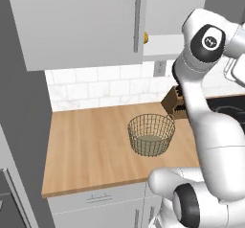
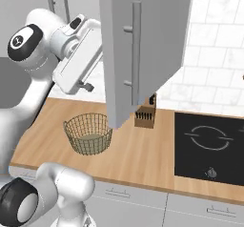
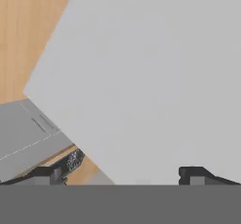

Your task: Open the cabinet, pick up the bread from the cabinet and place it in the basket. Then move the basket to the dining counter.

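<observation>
1. The cabinet (image 2: 143,45) is the biggest thing here: its door is swung wide out over the bench (image 1: 91,145), handle (image 2: 136,54) facing the right base camera, so the opening step can be judged as pretty much done

2. The arm is raised high, with the hand tucked in behind the open door. In the hand view the flat grey door panel is seen right up close in front of the gripper (image 3: 122,173)

3. The basket (image 1: 151,134) is sat on the bench, well below the cabinet and roughly under the open door's lower edge. It looks empty

4. The gripper's fingertips (image 3: 197,173) are seen spread well apart at the bottom of the hand view, with nothing pinched between them

5. The bread (image 1: 145,37) is only just glimpsed in the left base view, as a golden-brown sliver past the door edge on the pale shelf (image 1: 162,44) inside the cabinet. It's rounded, so no real long axis can be made out

6. The relation that matters: the bread is probably above and off to the side of the gripper, with the door in between, so the door would have to be cleared before the shelf could be reached
</observation>
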